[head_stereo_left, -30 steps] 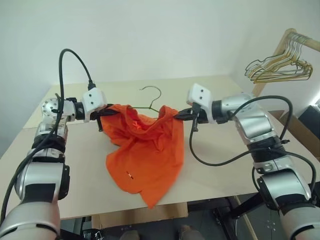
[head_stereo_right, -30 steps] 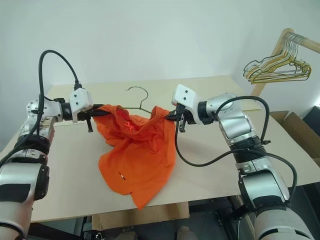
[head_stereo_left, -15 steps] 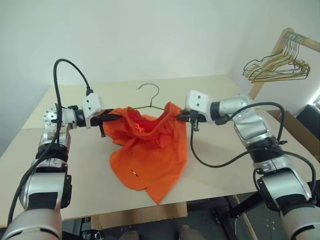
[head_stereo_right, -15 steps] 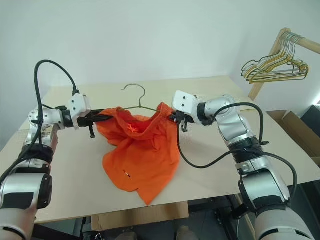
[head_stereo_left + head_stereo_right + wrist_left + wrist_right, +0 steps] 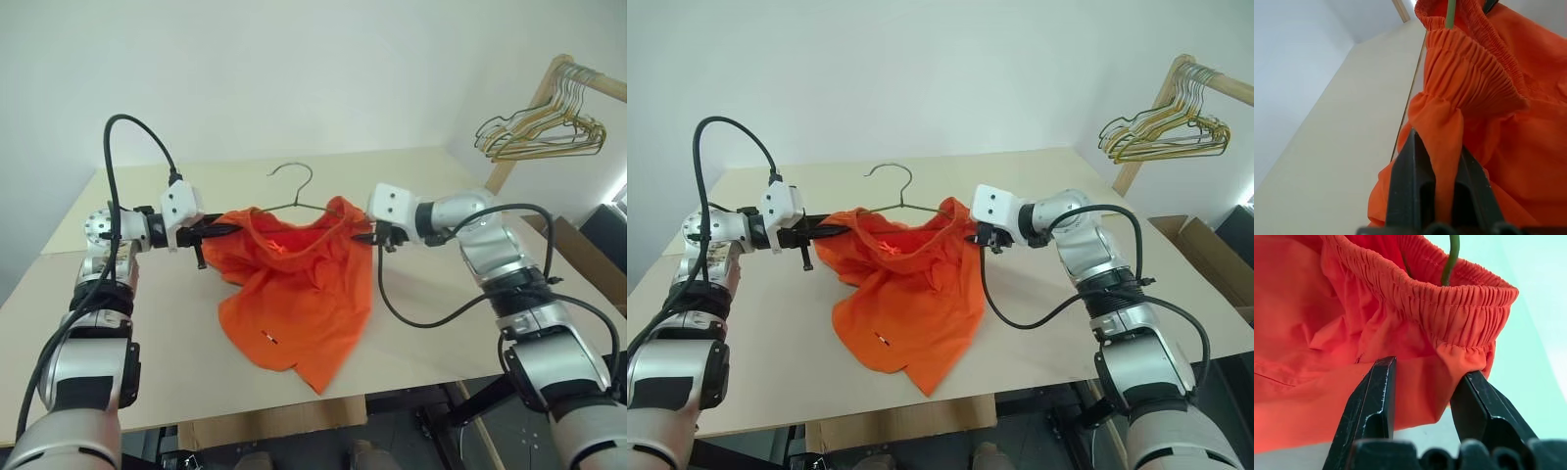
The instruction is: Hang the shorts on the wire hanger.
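The bright orange shorts (image 5: 294, 294) hang in the air over the table, their gathered waistband stretched between my two grippers and the legs drooping toward the tabletop. The wire hanger (image 5: 295, 172) has its hook above the waistband, and its thin wire (image 5: 1449, 259) runs down inside the waist opening. My left gripper (image 5: 220, 232) is shut on the fabric just under the waistband (image 5: 1469, 83). At the other waistband corner my right gripper (image 5: 1429, 369) stands open, its fingers (image 5: 1371, 401) spread on either side of a fold of the shorts.
The pale wooden table (image 5: 441, 323) has its front edge close below the shorts' hem. A wooden rack with a bunch of pale gold and grey hangers (image 5: 544, 132) stands at the far right. A cardboard box (image 5: 588, 257) sits beside the table.
My right gripper has opened off the waistband corner and moved a little to the right. The shorts have swung slightly to the right. My left gripper keeps its grip.
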You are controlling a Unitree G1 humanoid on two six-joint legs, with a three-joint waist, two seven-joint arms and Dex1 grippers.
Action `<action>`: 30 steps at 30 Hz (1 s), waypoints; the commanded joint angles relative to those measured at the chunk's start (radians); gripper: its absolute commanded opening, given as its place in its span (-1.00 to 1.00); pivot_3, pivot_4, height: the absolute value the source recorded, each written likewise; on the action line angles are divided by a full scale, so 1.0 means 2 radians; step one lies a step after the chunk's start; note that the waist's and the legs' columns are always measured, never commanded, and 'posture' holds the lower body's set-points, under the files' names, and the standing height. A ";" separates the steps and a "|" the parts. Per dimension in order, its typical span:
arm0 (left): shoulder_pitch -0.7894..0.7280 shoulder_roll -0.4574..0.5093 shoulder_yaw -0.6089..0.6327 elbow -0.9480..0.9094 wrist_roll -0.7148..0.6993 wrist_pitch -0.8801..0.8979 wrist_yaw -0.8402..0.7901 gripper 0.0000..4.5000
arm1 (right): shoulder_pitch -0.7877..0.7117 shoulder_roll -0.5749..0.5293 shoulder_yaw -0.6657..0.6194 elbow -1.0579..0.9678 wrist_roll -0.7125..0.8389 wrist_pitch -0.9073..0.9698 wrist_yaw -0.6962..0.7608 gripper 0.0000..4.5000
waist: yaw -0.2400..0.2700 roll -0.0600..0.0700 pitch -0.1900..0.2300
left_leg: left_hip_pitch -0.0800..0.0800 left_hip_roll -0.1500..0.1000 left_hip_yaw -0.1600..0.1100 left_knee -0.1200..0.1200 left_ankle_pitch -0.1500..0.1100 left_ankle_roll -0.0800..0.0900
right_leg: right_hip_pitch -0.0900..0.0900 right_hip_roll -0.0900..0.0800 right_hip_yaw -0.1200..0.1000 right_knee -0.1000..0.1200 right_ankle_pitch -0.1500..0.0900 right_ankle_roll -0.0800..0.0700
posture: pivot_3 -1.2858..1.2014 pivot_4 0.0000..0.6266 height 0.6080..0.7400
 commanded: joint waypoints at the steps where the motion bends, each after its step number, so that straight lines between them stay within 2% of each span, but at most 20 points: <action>1: -0.004 0.002 0.009 -0.022 -0.007 0.004 0.009 -1.00 | -0.026 0.005 -0.017 -0.001 -0.001 0.000 -0.016 -0.12 | 0.000 0.000 0.000 | 0.000 0.000 0.000 0.000 0.000 0.000 | 0.000 0.000 0.000 0.000 0.000 0.000 | 0.04 -1.00 1.00; 9: 0.002 0.002 -0.001 -0.022 0.012 0.013 0.033 -1.00 | -0.034 0.006 -0.020 0.002 -0.010 0.012 -0.031 -0.12 | 0.000 0.000 0.000 | 0.000 0.000 0.000 0.000 0.000 0.000 | 0.000 0.000 0.000 0.000 0.000 0.000 | 0.04 -1.00 1.00; 13: -0.001 0.003 -0.019 -0.015 0.050 -0.003 0.069 -1.00 | -0.027 0.008 -0.030 -0.029 0.012 0.025 -0.021 -0.12 | 0.001 0.000 0.000 | 0.000 0.000 0.000 0.000 0.000 0.000 | 0.000 0.000 0.000 0.000 0.000 0.000 | 0.04 -1.00 1.00; 20: 0.000 -0.014 0.009 -0.037 -0.015 0.012 0.018 -1.00 | -0.005 -0.004 -0.015 -0.039 0.001 0.002 -0.006 -0.12 | 0.000 0.000 0.000 | 0.000 0.000 0.000 0.000 0.000 0.000 | 0.000 0.000 0.000 0.000 0.000 0.000 | 0.04 -1.00 1.00; 30: 0.009 -0.010 0.010 -0.050 -0.023 0.013 -0.016 -1.00 | 0.010 -0.017 -0.032 -0.038 0.037 -0.009 0.043 -0.12 | -0.001 0.000 0.000 | 0.000 0.000 0.000 0.000 0.000 0.000 | 0.000 0.000 0.000 0.000 0.000 0.000 | 0.04 -1.00 1.00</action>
